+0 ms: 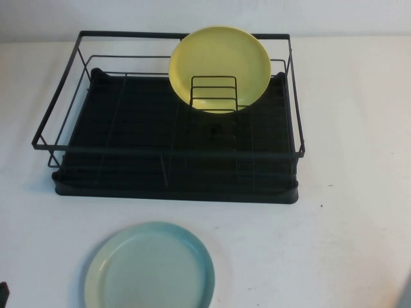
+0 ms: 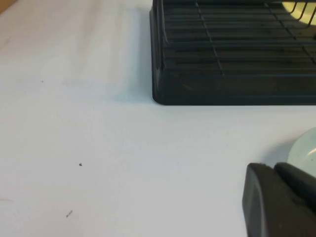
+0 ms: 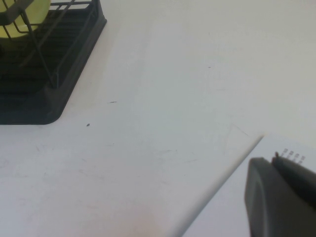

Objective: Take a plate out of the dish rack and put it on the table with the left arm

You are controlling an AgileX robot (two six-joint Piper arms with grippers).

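Observation:
The pale blue-turquoise plate (image 1: 149, 267) lies flat on the white table (image 1: 347, 128) at the front left, in front of the dish rack (image 1: 173, 186). Its rim also shows in the left wrist view (image 2: 307, 149). My left gripper (image 2: 274, 168) is shut and empty, low over the table just left of the plate; only a dark tip of it (image 1: 2, 295) shows in the high view. My right gripper (image 3: 273, 159) is shut and empty at the table's front right. The black wire rack with its tray base also shows in both wrist views (image 2: 232, 89) (image 3: 49, 98).
A yellow plate (image 1: 219, 67) stands upright in the rack's small wire holder (image 1: 214, 93) at the back, also seen from the right wrist (image 3: 19, 17). The straight edge of a white object on the table runs near my right gripper. Bare table lies on both sides of the rack.

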